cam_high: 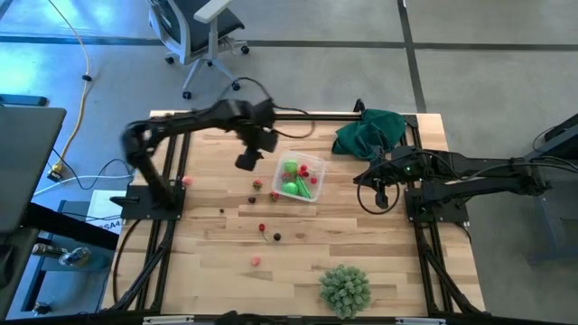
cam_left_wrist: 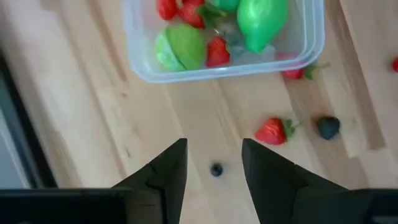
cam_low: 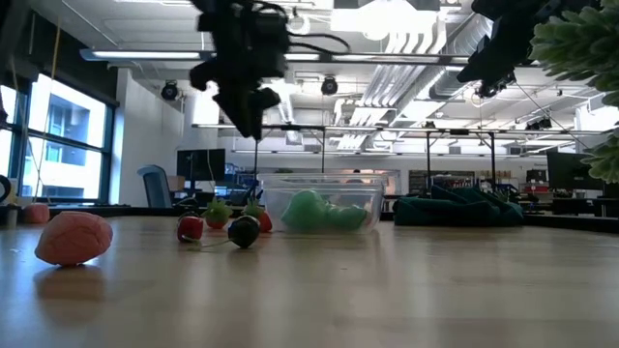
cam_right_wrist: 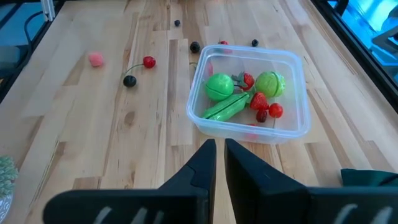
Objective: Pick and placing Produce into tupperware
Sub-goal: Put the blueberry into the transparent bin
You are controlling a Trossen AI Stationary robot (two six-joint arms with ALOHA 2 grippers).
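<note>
Several produce pieces (cam_right_wrist: 219, 87), green and red, lie inside the tupperware (cam_high: 312, 163), which stands on the wooden table (cam_high: 361, 248) near its middle, toward the far side. More small red and dark pieces lie scattered on the table beside and in front of it, among them a strawberry (cam_left_wrist: 272, 130) and a dark berry (cam_left_wrist: 328, 127). Left gripper (cam_left_wrist: 213, 163) hangs above the table just beside the container, fingers spread, holding nothing. Right gripper (cam_right_wrist: 220, 157) waits at the table's right side, fingers nearly pressed together, empty. A dark green cloth (cam_high: 370, 132) lies at the far right; a spiky green ball (cam_high: 345, 289) sits at the near edge.
</note>
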